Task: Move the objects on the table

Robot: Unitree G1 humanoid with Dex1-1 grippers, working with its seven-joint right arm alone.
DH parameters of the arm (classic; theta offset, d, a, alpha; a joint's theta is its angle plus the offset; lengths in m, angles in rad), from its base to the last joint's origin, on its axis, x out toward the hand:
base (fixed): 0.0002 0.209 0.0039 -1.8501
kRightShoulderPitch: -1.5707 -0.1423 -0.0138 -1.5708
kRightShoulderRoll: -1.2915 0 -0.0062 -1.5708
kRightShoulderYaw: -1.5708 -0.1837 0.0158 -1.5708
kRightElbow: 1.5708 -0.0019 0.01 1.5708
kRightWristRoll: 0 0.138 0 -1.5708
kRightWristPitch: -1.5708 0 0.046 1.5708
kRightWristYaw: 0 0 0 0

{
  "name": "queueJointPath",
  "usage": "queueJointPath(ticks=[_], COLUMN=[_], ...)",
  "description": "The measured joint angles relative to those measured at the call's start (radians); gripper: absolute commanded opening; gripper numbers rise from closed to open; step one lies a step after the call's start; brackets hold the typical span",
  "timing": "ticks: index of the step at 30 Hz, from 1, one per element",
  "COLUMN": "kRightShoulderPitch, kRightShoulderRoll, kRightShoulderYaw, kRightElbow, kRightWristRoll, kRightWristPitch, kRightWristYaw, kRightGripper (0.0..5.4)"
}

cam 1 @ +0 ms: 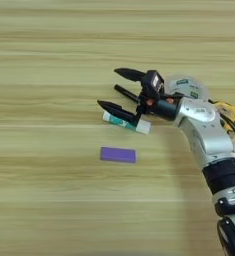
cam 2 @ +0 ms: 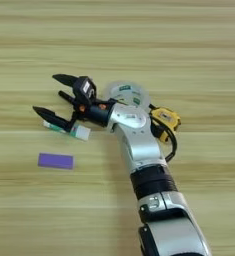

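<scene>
Spread wide, the right end effector [cam 1: 113,89] reaches leftward over the worktop [cam 1: 44,60] with its two black fingers well apart and nothing held between them. Its nearer finger lies over the white glue stick [cam 1: 139,126], which rests on its side below that finger; whether finger and stick touch cannot be told. A slim black marker pen [cam 1: 125,92] lies in the gap between the fingers, flat on the wood. The flat purple block [cam 1: 118,154] sits nearer the robot, apart from the end effector and untouched. Behind the wrist a clear tape roll [cam 2: 126,92] and a yellow-and-black part [cam 2: 164,119] lie against the silver forearm. As a judgement, the work is at an early stage: all three pieces of stationery rest loose on the worktop, none lifted, and a grasp on the pen or glue stick seems the step in hand.
</scene>
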Motion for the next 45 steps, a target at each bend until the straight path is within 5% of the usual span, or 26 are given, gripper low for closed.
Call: queueJointPath(ticks=[13,28,45], kRightShoulderPitch=[-0.029,-0.041,-0.058], kRightShoulderRoll=[-0.002,-0.029,-0.04], kRightShoulderYaw=[0.003,0.039,0.087], kRightElbow=[0.067,0.023,0.119], kRightWristRoll=[-0.075,-0.056,-0.16], kRightWristPitch=[0.086,0.437,0.364], kRightWristYaw=[-0.128,-0.039,-0.062], kRightGripper=[5.35,5.35,5.35])
